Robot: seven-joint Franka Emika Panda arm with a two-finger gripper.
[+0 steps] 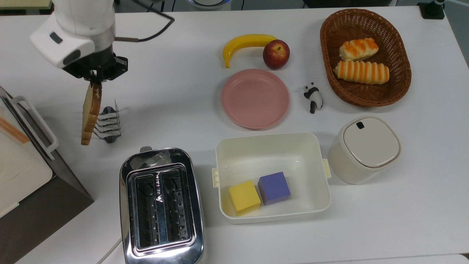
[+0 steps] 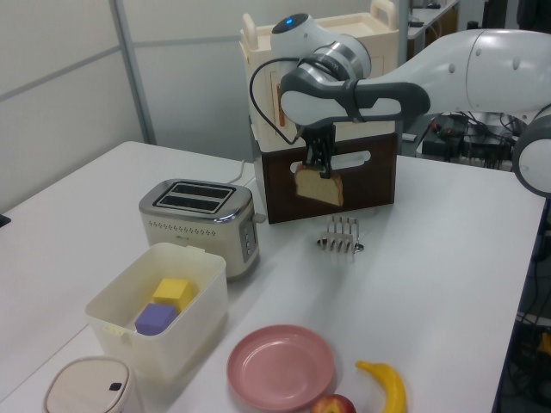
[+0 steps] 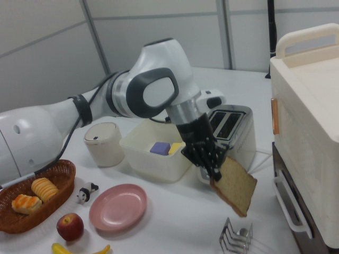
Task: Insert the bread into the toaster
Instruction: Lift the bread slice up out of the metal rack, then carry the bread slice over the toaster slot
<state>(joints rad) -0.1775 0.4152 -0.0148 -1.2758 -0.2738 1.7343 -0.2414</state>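
One gripper [image 2: 320,165] clamps bread [image 2: 319,186] above toast rack [image 2: 338,234]; toaster [image 2: 200,218] apparently unobstructed nearby.

The flat slice of speckled light-brown bread [image 1: 91,113] [image 2: 319,186] [image 3: 234,184] with a darker brown crust hangs in the air from the black two-finger gripper [image 1: 96,81] [image 2: 320,168] [image 3: 216,175], which pinches its top edge. The slice stands on edge and tilts a little, and it touches nothing below. The shiny chrome toaster [image 1: 161,205] [image 2: 201,223] [image 3: 232,128] with two dark slots and rounded corners sits flat on the table, well apart from the gripper, lower down and to its right in the top view. Both slots are empty
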